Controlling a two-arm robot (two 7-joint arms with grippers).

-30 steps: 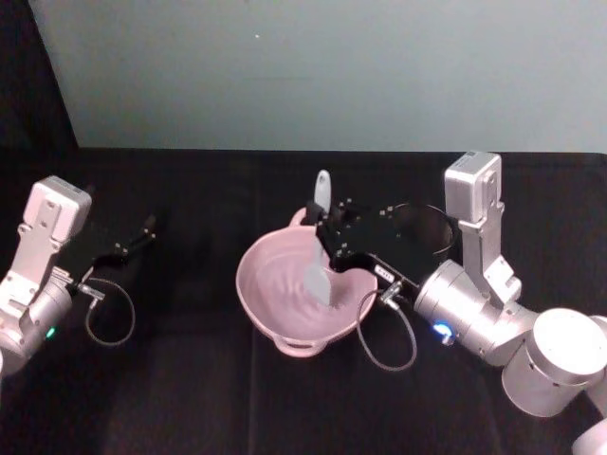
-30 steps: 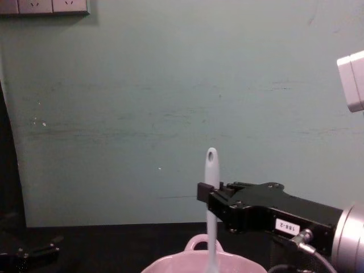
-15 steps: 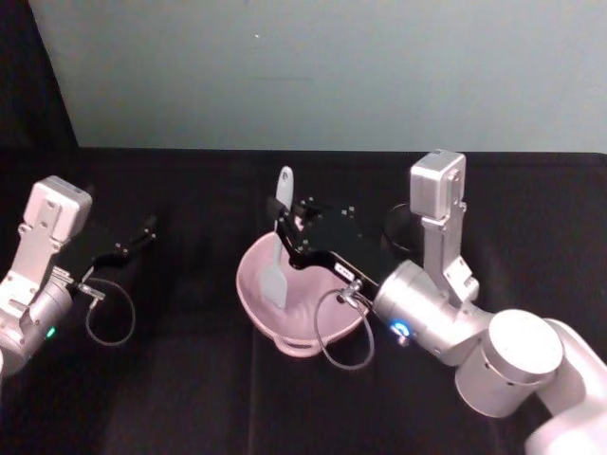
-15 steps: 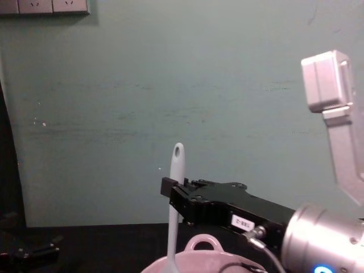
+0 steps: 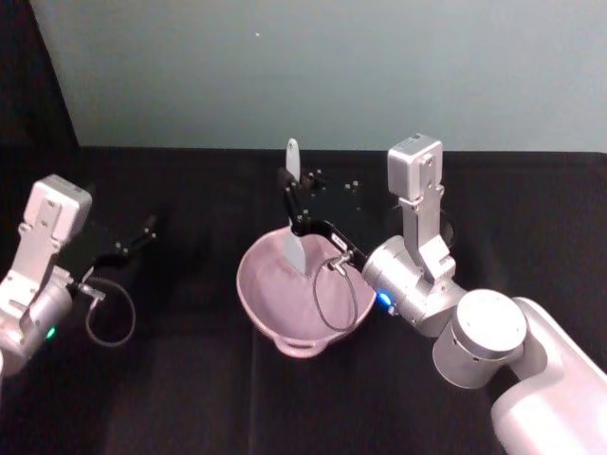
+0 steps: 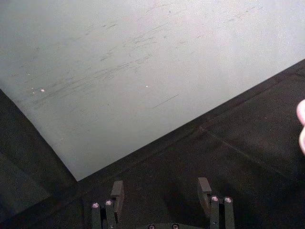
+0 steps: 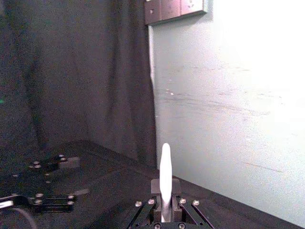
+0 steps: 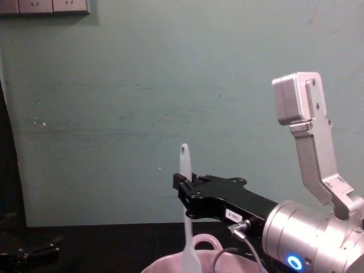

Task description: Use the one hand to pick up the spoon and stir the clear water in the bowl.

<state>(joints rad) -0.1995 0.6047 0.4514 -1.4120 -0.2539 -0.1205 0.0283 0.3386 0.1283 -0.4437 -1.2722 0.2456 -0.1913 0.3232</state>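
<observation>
The pale pink bowl [image 5: 285, 308] stands mid-table; its loop handle [image 8: 203, 243] shows at the far rim. The white spoon [image 5: 293, 213] stands upright with its scoop down inside the bowl near the far rim and its holed handle end [image 8: 183, 151] sticking up. My right gripper [image 5: 291, 203] reaches in from the right and is shut on the spoon's handle, as the right wrist view shows with the spoon [image 7: 165, 176] pinched between the fingers. My left gripper [image 5: 140, 233] is held open above the table far to the left, its fingers [image 6: 116, 190] spread apart.
A black cloth [image 5: 190, 379] covers the table, and a teal wall [image 8: 142, 85] rises right behind it. Cable loops [image 5: 332, 303] hang from the right wrist over the bowl. Wall outlets [image 8: 45, 5] sit high at the left.
My right gripper carried the spoon from the bowl's middle to its left side, then toward the far rim. The right arm swung leftward with it. The left arm stayed still.
</observation>
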